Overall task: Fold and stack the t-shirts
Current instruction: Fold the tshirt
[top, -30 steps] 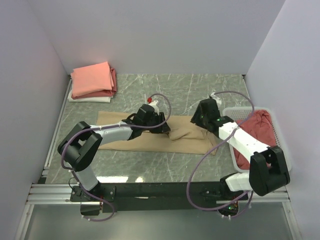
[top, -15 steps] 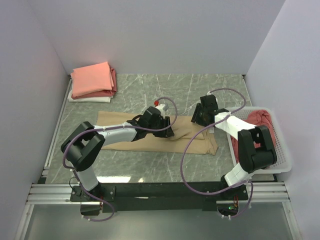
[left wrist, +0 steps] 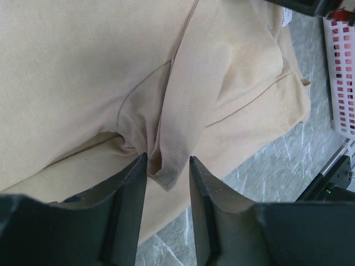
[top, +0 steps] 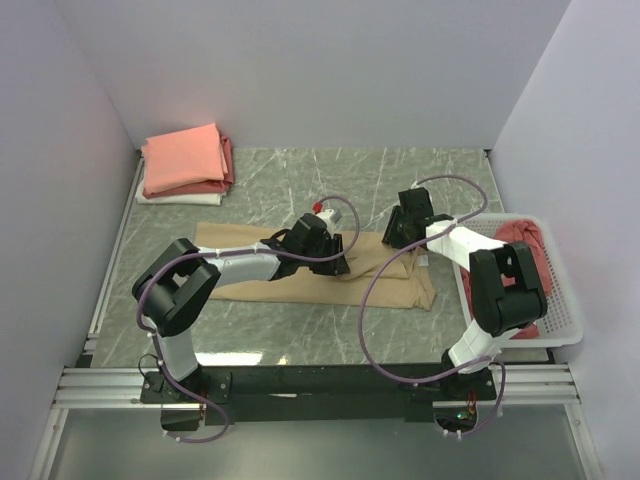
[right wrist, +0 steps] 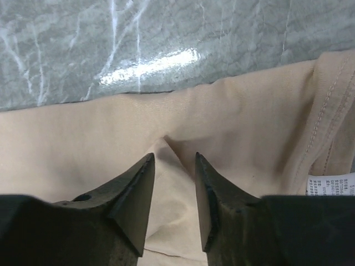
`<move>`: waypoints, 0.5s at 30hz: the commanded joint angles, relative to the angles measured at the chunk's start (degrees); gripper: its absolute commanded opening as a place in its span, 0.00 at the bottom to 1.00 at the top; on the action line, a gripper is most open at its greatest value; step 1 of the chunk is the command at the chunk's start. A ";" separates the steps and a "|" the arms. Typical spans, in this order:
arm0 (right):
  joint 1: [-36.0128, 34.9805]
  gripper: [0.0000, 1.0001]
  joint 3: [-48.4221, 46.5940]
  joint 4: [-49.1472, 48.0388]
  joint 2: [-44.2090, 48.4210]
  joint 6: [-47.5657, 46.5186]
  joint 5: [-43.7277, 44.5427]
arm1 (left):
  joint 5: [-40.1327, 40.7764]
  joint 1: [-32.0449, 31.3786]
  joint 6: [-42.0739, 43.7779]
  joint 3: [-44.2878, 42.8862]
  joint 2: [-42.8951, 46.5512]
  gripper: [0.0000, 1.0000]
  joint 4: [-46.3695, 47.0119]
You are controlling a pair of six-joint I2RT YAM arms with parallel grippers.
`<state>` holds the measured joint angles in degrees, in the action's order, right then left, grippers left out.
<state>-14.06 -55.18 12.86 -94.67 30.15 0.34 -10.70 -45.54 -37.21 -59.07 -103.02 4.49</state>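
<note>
Seen from above, the tan t-shirt (top: 395, 285) lies spread across the middle of the table (top: 300, 190), and both arms reach over it. The left gripper (top: 335, 262) is down on its middle. The right gripper (top: 395, 235) is at its far edge, near the basket (top: 560, 322) that holds a red t-shirt (top: 525, 240). A folded stack (top: 185, 165) of pink, red and white sits well apart in the far left corner.

In the left wrist view, the left gripper (left wrist: 166, 166) has its jaws drawn close. A doubled band of cloth fills the gap, but it is not yet gripped.

In the right wrist view, the right gripper (right wrist: 172, 160) has its jaws a narrow gap apart, pressed onto the cloth just inside the edge. A small pucker rises between the tips, but I cannot tell whether it is truly pinched. The label (right wrist: 333, 183) lies beside the right finger.

The left jaws are closing only on the tip of the band, so a lift or pull could let it slip out and drop the fold crooked. If the right gripper has little or no cloth, the 2 would pull unevenly and skew or bunch the shirt.
</note>
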 commanded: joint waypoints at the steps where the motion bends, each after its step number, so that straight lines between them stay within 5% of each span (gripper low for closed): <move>1: 0.27 0.42 -0.02 -2.05 -1.04 -0.18 -0.16 | -0.55 -0.43 -0.14 -2.28 0.19 0.40 0.96; 6: 0.27 0.35 0.24 -2.05 -1.13 -0.01 -1.57 | -0.81 -0.43 -0.32 -2.46 0.19 0.30 0.87; 15: 0.35 0.01 2.44 -0.30 4.75 1.13 -1.31 | -0.29 -0.43 -0.23 -2.63 1.16 0.14 0.26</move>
<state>-14.04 -53.74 12.93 -94.76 30.65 -1.15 -10.70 -45.60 -37.30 -59.29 -103.02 4.45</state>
